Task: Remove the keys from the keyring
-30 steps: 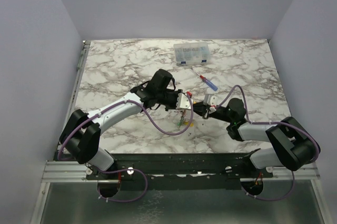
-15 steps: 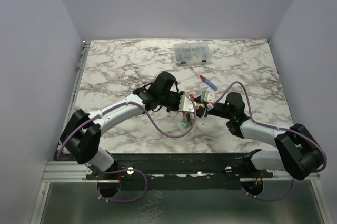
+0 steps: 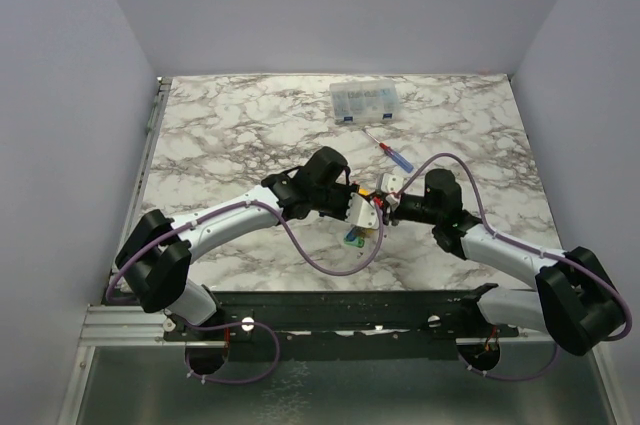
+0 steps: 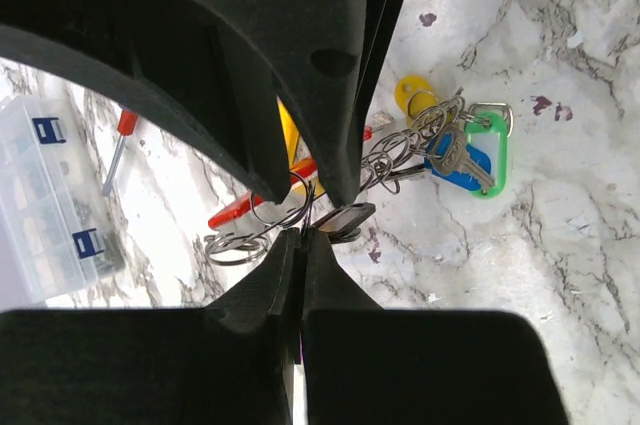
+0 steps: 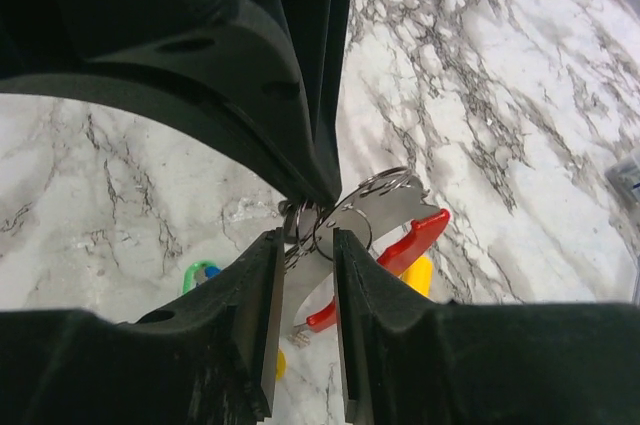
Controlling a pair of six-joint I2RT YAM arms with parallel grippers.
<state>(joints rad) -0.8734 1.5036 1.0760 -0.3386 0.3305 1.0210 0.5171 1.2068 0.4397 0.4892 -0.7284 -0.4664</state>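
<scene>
The keyring (image 5: 412, 241), a red curved band with a silvery metal part, hangs well above the marble between the two grippers, with thin wire rings bunched at its end. My left gripper (image 4: 302, 235) is shut on one of those wire rings. My right gripper (image 5: 305, 237) faces it with its jaws apart, the rings lying in the gap at its tips. The keys (image 4: 455, 153), with blue, green and yellow tags, hang in the air above the table. In the top view the left gripper (image 3: 368, 213) and right gripper (image 3: 384, 207) almost touch over the keys (image 3: 354, 237).
A clear parts box (image 3: 367, 101) stands at the back of the marble table (image 3: 220, 135). A blue-and-red-handled screwdriver (image 3: 392, 152) lies between it and the grippers. Grey walls close in the left, right and back.
The left gripper has shut on a wire ring. The right gripper, shut a second ago, has opened. Both grippers and the bunch have stayed nearly in place.
</scene>
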